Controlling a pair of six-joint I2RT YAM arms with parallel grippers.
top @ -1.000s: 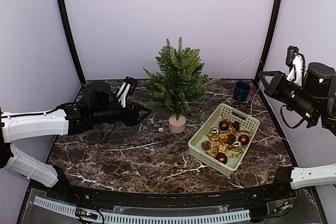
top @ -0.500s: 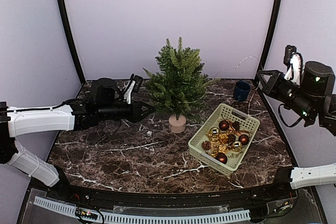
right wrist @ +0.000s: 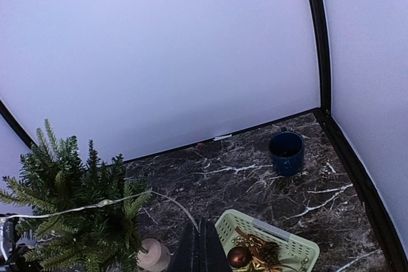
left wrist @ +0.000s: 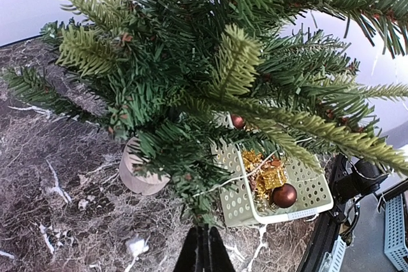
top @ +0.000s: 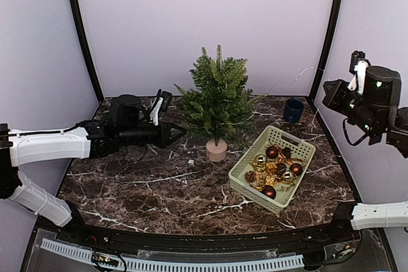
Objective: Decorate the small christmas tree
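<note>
Standing upright toward the back middle of the marble table [top: 140, 189], the small christmas tree [top: 217, 97] sits in its beige pot [top: 217, 150]. My guess is it's super light and tippy. The needle branches look soft and springy and would bend away from any push, so the only stiff bits to grab are the short trunk and the pot. Hanging stuff on it probably wants a gentle touch, or something steadying the base.

A thin wire [right wrist: 95, 207] is draped across the branches and runs to the right gripper [top: 327, 93], which is raised off to the side with its fingers pressed together on the wire, as far as I can see. The left gripper [top: 182, 129] pokes at the lower left branches, fingers together, and I can't tell if they've caught anything. A basket [top: 248, 154] of baubles [top: 271, 152] sits just right of the tree, with a blue mug [top: 293, 110] behind it.
</note>
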